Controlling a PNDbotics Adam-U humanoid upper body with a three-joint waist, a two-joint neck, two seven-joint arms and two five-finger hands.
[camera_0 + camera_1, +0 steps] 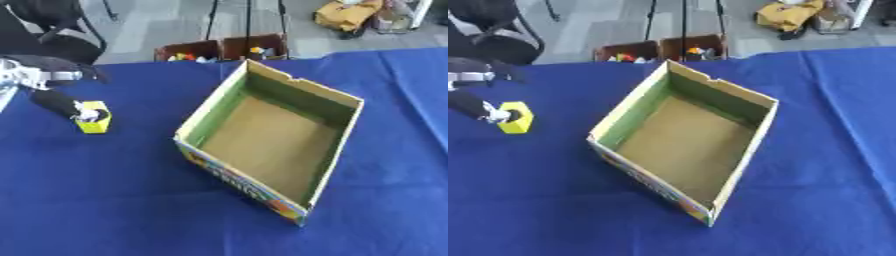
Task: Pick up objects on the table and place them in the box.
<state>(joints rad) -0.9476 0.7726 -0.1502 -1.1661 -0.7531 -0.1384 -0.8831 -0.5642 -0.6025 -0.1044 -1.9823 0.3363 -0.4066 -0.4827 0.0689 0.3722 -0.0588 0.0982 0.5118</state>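
Left hand [52,90] is in at the left edge of the view, black with silver parts near the wrist. One dark finger [54,102] runs down and to the right, and its tip meets the yellow block [94,118]. A second dark finger [87,72] points right, higher up and clear of the block. Whether the hand is clamped on the block or only touching it, I can't tell: the contact spot is blurred, with a small pale patch where the fingertip meets the block's top face. The block looks to be at table level.

Right hand doesn't show in either view.

The yellow block is small and hexagonal, on the blue tablecloth [105,200] at the left side of the table, well apart from the box [337,155]. It's outside the box, to its left.

The box is an open-topped cardboard tray near the table's middle, turned at an angle to the table edge. Inner walls look greenish, the floor plain brown, nothing visible inside. The near outer wall has colourful print on it, not readable. The far rim has a small notch.

Past the far table edge, on the floor, two brown bins [658,49] sit side by side with small mixed-colour items in them. A yellow bag [792,15] lies further back on the right.
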